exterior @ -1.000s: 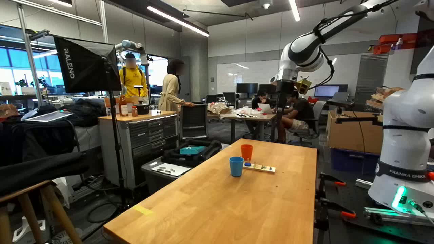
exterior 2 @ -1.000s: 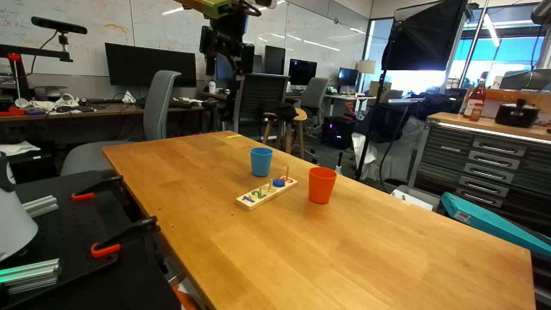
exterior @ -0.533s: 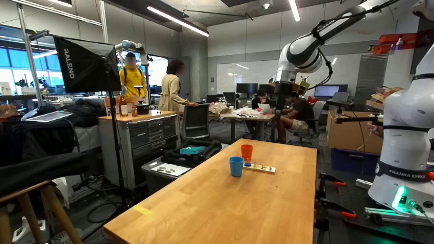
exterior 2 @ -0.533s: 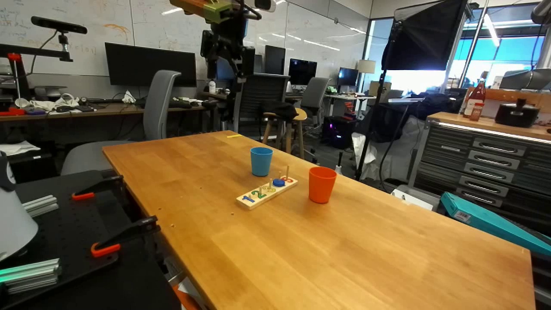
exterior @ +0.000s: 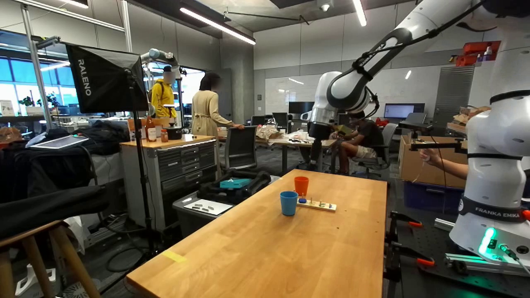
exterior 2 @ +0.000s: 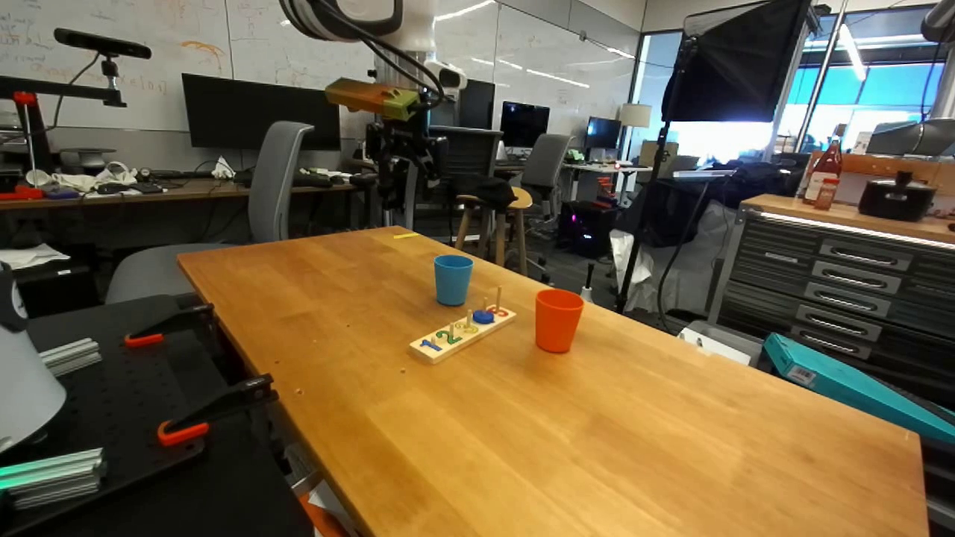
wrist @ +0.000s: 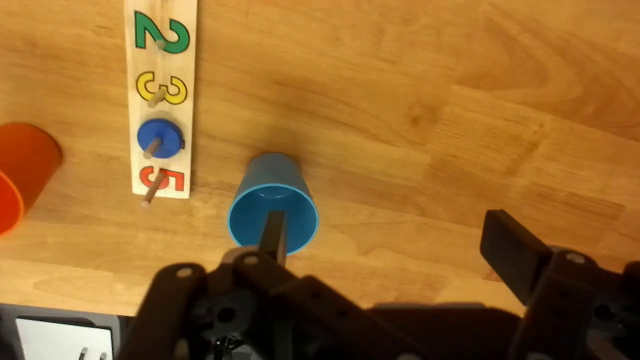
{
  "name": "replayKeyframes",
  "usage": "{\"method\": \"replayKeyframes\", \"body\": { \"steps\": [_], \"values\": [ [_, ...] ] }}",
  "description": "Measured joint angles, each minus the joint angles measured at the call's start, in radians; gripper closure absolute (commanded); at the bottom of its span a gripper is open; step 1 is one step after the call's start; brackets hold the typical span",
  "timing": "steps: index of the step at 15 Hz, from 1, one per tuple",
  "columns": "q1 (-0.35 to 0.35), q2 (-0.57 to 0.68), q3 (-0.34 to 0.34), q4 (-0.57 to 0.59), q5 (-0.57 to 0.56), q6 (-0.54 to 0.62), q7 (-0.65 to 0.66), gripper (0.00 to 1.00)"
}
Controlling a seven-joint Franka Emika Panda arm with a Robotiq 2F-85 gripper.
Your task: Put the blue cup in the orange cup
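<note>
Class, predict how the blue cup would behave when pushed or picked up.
The blue cup narrows towards its base, so a push up high may tip it. Looking thin-walled in the wrist view, it is probably light and might flex when squeezed.

blue cup [exterior 2: 453,282]: plain, upright | orange cup [exterior 2: 558,322]: upright (rather red) | near each other, apart

Jaws are hanging wide apart, bare surface [wrist: 400,190] lying free beneath the gap between them, blue cup [wrist: 272,194] standing behind one fingertip [wrist: 274,232] in the wrist view, peg board [wrist: 162,62] and orange cup [wrist: 32,157] obstructing farther out on that side
</note>
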Motion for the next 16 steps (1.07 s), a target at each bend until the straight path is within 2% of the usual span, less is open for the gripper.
{"method": "replayKeyframes", "body": {
  "steps": [4, 9, 12, 16],
  "values": [
    [-0.003, 0.191, 0.038, 0.099, -0.066, 0.100, 0.067, 0.00],
    [-0.020, 0.383, 0.038, 0.200, -0.211, 0.148, 0.190, 0.00],
    [-0.021, 0.465, 0.039, 0.254, -0.259, 0.152, 0.235, 0.00],
    [-0.020, 0.513, 0.045, 0.314, -0.282, 0.152, 0.261, 0.00]
  ]
}}
